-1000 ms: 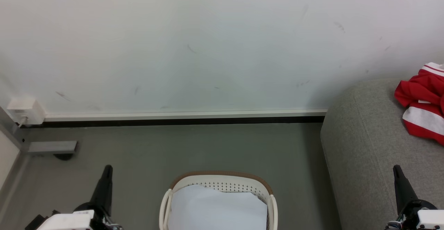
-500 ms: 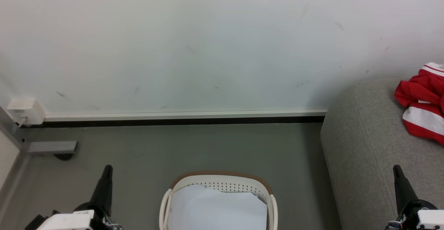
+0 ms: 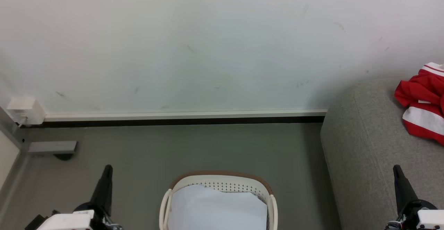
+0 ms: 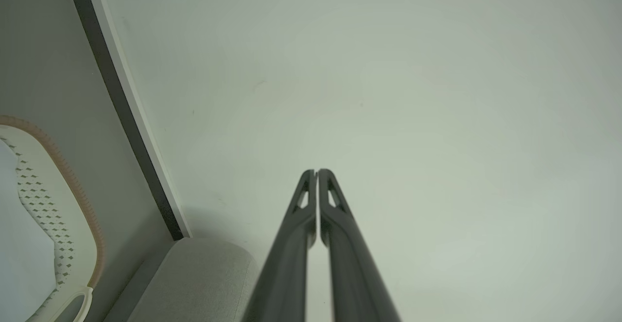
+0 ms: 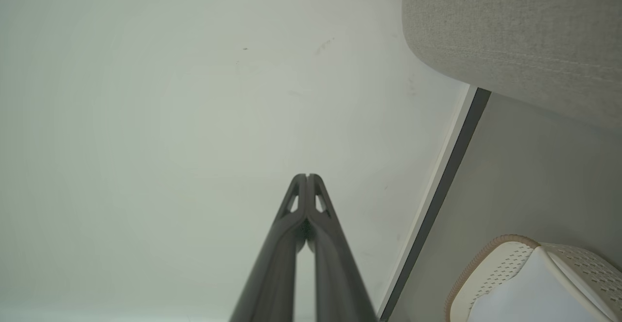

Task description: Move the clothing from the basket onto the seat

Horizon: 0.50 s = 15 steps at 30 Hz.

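No change is registered over the last second: the head view is matched by the ones before it, and neither arm has been moved. The red-and-white striped garment [image 3: 418, 91] is seen lying crumpled on the light-grey sofa [image 3: 364, 143], up at the far right, well apart from the laundry basket [image 3: 222, 173], which is parked on the floor [image 3: 173, 146] in the middle foreground. A plain white sheet [image 3: 215, 209] is seen lying in the basket; no red is made out there. The left jaws are held low at the left, the right jaws low at the right over the sofa's near edge. In both wrist views the fingers [image 4: 291, 254] are pressed together tip to tip with nothing caught between them, pointed at the bare wall [image 3: 208, 49]. From this stillness, with the garment set on the seat and both jaws empty and well clear of it, the task is judged to be done, or all but. No further reach seems to be called for.
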### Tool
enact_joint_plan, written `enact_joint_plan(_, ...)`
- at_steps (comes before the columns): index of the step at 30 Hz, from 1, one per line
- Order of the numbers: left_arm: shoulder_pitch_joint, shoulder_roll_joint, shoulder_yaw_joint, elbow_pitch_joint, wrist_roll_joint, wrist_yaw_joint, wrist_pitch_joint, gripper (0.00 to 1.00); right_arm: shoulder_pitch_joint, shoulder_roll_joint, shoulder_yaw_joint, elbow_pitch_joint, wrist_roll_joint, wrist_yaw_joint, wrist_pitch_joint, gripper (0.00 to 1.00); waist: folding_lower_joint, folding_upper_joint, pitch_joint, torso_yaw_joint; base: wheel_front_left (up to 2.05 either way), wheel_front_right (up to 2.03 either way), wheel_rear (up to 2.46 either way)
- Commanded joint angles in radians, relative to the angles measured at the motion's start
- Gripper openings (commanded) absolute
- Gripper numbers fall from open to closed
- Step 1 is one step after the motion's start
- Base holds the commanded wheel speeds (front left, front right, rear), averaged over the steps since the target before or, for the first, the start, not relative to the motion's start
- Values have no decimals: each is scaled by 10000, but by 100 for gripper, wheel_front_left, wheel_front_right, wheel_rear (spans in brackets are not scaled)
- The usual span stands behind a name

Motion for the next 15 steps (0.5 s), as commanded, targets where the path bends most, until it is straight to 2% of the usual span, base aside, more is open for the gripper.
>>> enact_joint_plan(1,-80,26,25,-2,-136,-66,35,0,-126,-80,-41,-63,21,-21,31,0,0,0,0,0,0,0,0)
enact_joint_plan(15,-80,26,24,-3,-137,-58,36,0,-126,-80,-41,-63,21,-21,30,0,0,0,0,0,0,0,0)
